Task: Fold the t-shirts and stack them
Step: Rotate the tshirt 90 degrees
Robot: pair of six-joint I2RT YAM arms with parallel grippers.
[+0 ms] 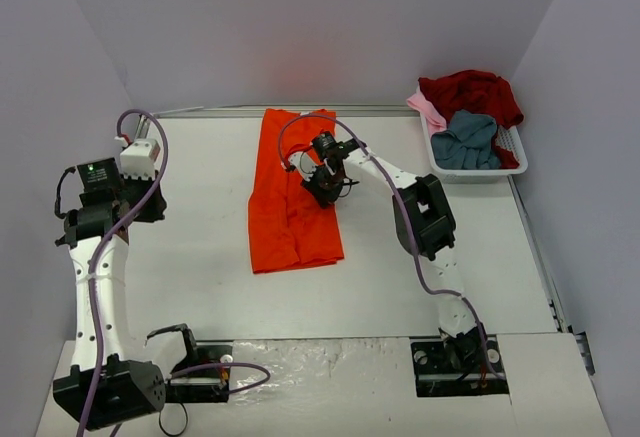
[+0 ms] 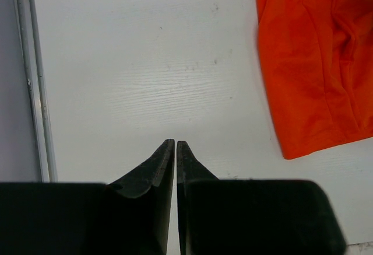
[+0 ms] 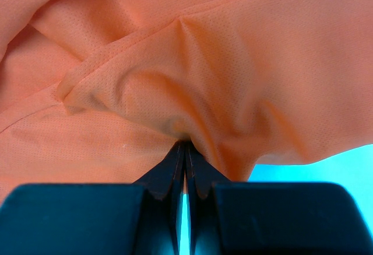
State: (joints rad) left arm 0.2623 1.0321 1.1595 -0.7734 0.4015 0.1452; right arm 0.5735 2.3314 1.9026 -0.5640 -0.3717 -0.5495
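Folds of orange-red t-shirt (image 3: 233, 62) hide tips of right end effector (image 3: 185, 145), apparently clamping it; left end effector (image 2: 175, 144) clenched.

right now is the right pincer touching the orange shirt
Touching. The right wrist view shows the right pincer shut on a pinch of the orange shirt.

One t-shirt (image 1: 285, 207) mid-table (image 1: 200, 257), basket (image 1: 470, 175) in the far right corner.
The t-shirt lies lengthwise, from the table's far edge toward the middle. The right gripper (image 3: 185, 145) sits on its right edge, pinching a fold of the cloth. The left gripper (image 2: 175, 144) hangs over bare table well to the t-shirt's left, near the left rail (image 2: 35, 91). The basket stands well apart on the right, with heaped t-shirts (image 1: 470, 137) in it, one draped over its far left corner.
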